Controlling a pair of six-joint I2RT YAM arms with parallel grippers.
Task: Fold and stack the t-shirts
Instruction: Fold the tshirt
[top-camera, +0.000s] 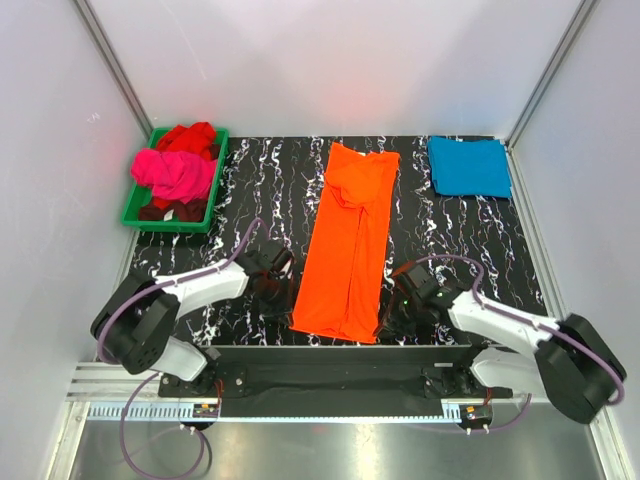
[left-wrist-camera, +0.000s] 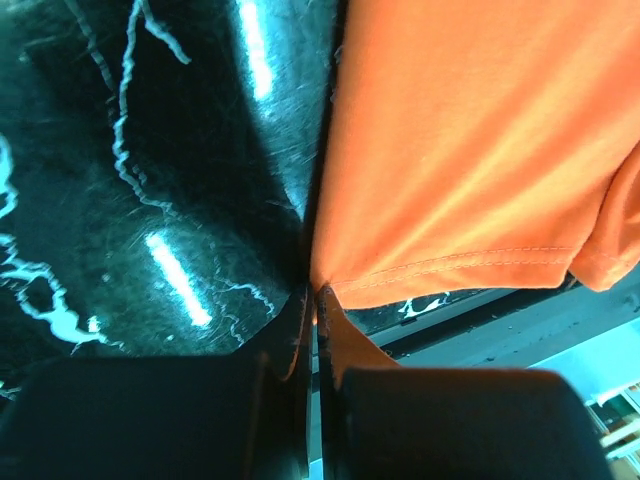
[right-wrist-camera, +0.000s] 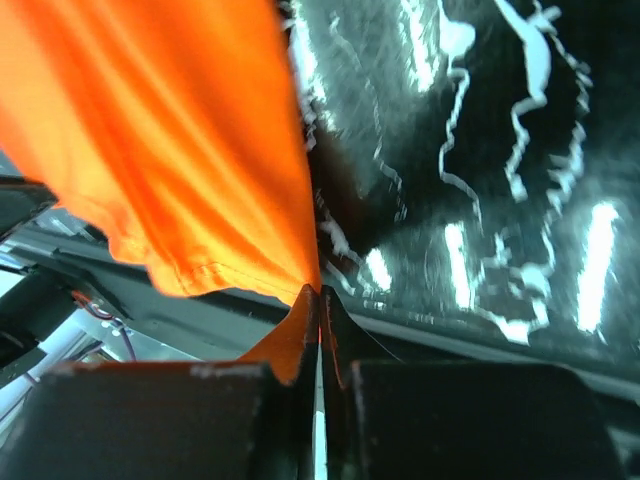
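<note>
Four shirts show from above, and only one of them is being handled. The orange t-shirt lies in the middle of the black, white-veined table as a long narrow strip that runs from the far side toward the near edge. Its collar end is far and its hem end is near, and some fabric is bunched near the collar. The hem end sits just short of the near edge of the table, between the two arms.

At the near left corner of that hem the left gripper is clenched. In the left wrist view its two fingers meet tip to tip right at the stitched corner, with the cloth pinched between them. The right gripper is clamped in the same way on the near right corner, and in the right wrist view a fold of orange fabric is drawn down into the seam between its closed fingers. Both grippers are low, at the table surface, one at each side of the strip.

The teal-blue t-shirt lies folded into a flat rectangle at the far right corner of the table, well apart from the orange one. At the far left stands a green tray holding the magenta-pink t-shirt, crumpled on top, and the red t-shirt, bunched at the tray's far end. Some dark maroon cloth shows at the tray's near end, partly under the pink one
</note>
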